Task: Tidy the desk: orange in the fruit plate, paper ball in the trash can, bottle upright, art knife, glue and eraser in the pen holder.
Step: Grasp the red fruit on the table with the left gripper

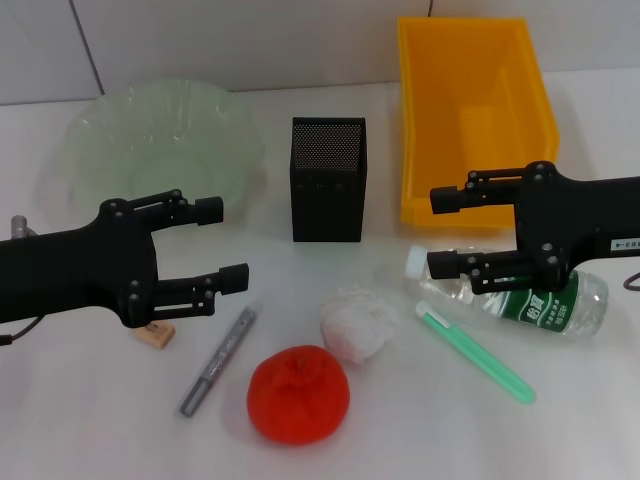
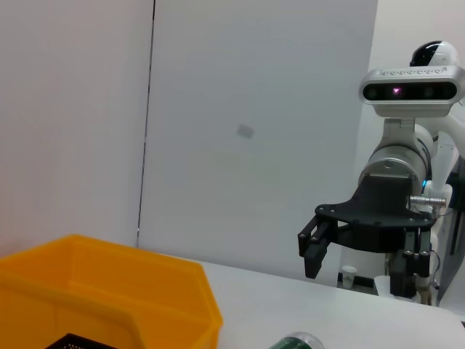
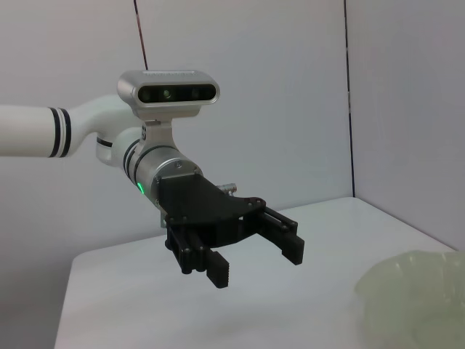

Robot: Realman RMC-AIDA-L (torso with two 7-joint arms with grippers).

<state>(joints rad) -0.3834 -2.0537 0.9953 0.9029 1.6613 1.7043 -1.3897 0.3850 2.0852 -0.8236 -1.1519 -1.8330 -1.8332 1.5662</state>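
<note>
The orange (image 1: 298, 393) lies near the front edge, with the white paper ball (image 1: 357, 322) just behind it. A grey art knife (image 1: 218, 360) lies to their left, and a tan eraser (image 1: 153, 333) sits under my left arm. The green glue stick (image 1: 475, 352) lies beside the clear bottle (image 1: 510, 292), which is on its side. My left gripper (image 1: 225, 240) (image 3: 256, 263) hovers open above the eraser and knife. My right gripper (image 1: 438, 232) (image 2: 311, 254) hovers open over the bottle's cap end. Nothing is held by either one.
The green translucent fruit plate (image 1: 160, 135) (image 3: 414, 298) stands at the back left. The black mesh pen holder (image 1: 328, 180) is at the back centre. The yellow bin (image 1: 475, 110) (image 2: 109, 291) stands at the back right against the wall.
</note>
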